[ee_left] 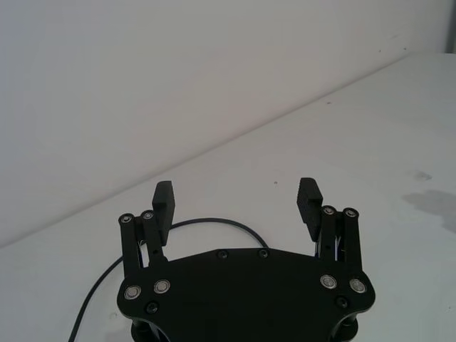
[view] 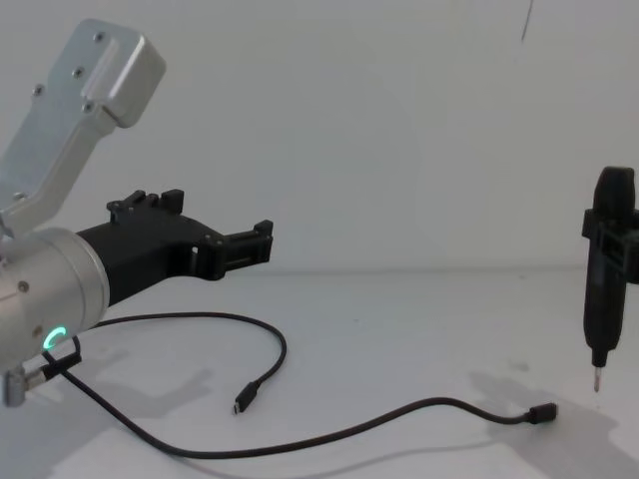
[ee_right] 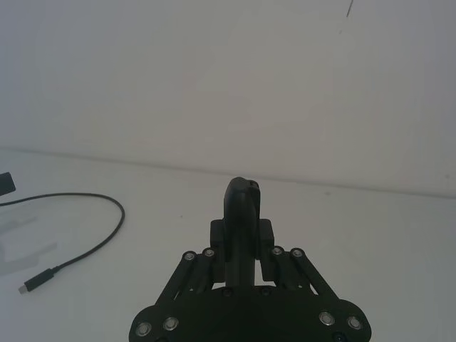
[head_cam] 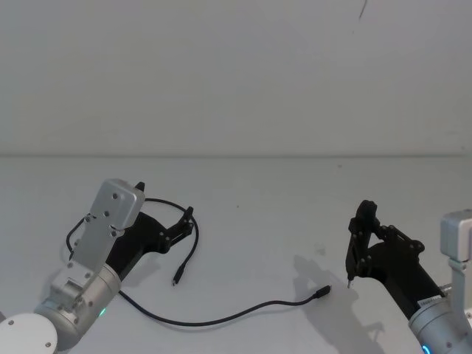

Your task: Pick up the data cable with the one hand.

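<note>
Head view: the left gripper (head_cam: 164, 200) reaches out over the white table (head_cam: 295, 206) with its fingers spread. The data cable (head_cam: 206, 321) loops around its fingertips, passes back beneath its arm and trails away toward the right gripper (head_cam: 363, 221). That gripper stands well apart from the left gripper, fingers closed on a black screwdriver-like tool, holding no part of the cable. Hazard: with cable lying under the left arm, a descent or advance could pin or drag it. Left wrist view: the left gripper (ee_left: 236, 194) has its pads wide apart with nothing between them. The cable (ee_left: 214, 221) curves across the table beneath the gap, nearer the palm than the tips. Closing at this height would probably catch nothing. Right wrist view: the right gripper (ee_right: 242, 189) is closed on the black screwdriver-like tool, and a stretch of cable (ee_right: 107, 242) ending in a plug lies on the side toward the left gripper. Chest view: the left gripper (view: 225, 235) hovers clear above the table, with the cable (view: 275, 349) lying flat below and ahead of it. Judged risks: too shallow a descent would let the pads pass over the thin cable, and too deep a one would strike the table. The limp cable may roll out of the pinch, and on lifting its long free ends would drag and swing.
</note>
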